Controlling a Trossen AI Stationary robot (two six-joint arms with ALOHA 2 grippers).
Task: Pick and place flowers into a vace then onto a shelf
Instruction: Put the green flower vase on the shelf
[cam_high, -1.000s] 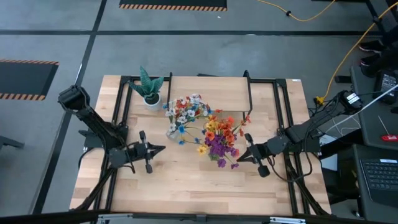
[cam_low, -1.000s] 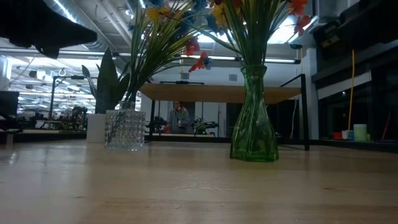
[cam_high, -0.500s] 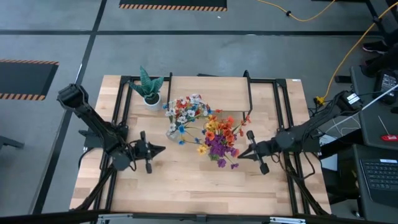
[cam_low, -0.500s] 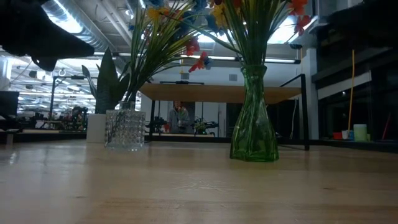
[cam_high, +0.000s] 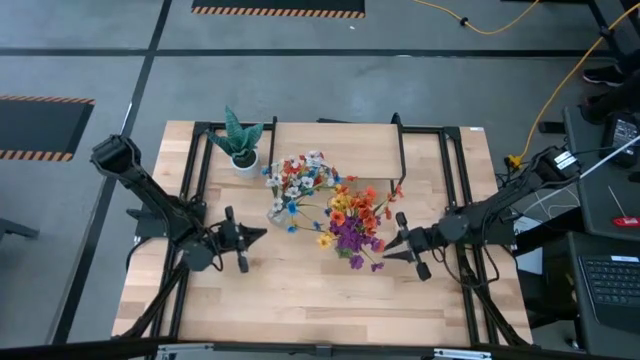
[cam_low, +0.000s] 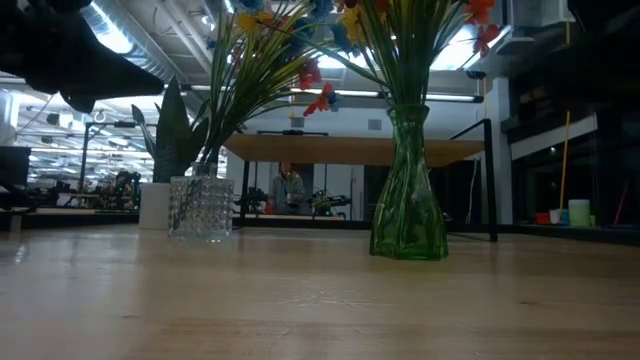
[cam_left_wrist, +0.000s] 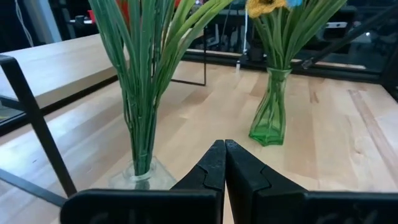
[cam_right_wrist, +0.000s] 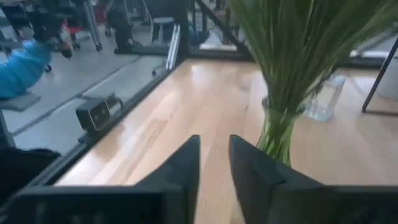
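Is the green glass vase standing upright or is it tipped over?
Upright. In the low view the green vase stands straight on the table, with the flowers rising from its neck.

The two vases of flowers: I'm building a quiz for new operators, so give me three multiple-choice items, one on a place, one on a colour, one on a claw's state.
1. Where do both vases stand?
A. On the tabletop
B. On the shelf
C. On the floor

2. What colour is the tall narrow-necked vase?
A. Blue
B. Green
C. White

3. How is the left claw?
A. Shut on a stem
B. Wide open
C. Shut, holding nothing

Answers:
1 A: the low view shows the green vase and the clear vase on the tabletop, in front of the shelf.
2 B: its glass is green.
3 C: the left claw has its fingers pressed together, short of the flowers.
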